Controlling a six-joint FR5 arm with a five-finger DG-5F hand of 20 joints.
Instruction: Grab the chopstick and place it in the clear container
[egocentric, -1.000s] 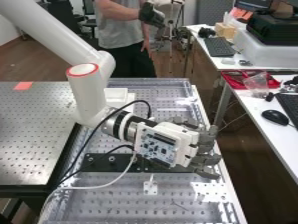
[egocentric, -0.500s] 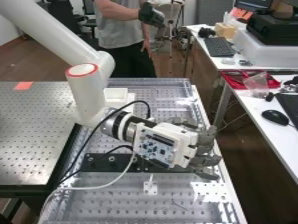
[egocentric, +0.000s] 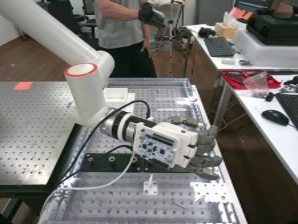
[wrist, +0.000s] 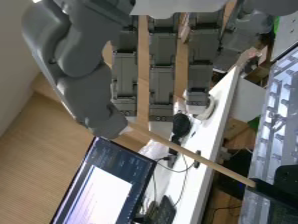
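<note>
In the high view, the hand is above the right part of the perforated bench, beyond the white module on the wrist. Its fingers extend fairly straight. In the wrist view, the open hand has long straight fingers and a thumb beside them. The wooden chopstick slants from the thumb's tip to a dark piece near the bench. Thumb tip and chopstick end overlap there; whether they touch, I cannot tell. A pale square container, perhaps the clear one, stands on the bench behind the forearm.
A black bar lies across the bench under the wrist, and a small white bracket sits in front of it. Cables loop from the arm. On the right, a white desk holds a red tray and a mouse.
The hand's fingers have shifted slightly at the bench's right side. The arm and the pale container stand as before.
</note>
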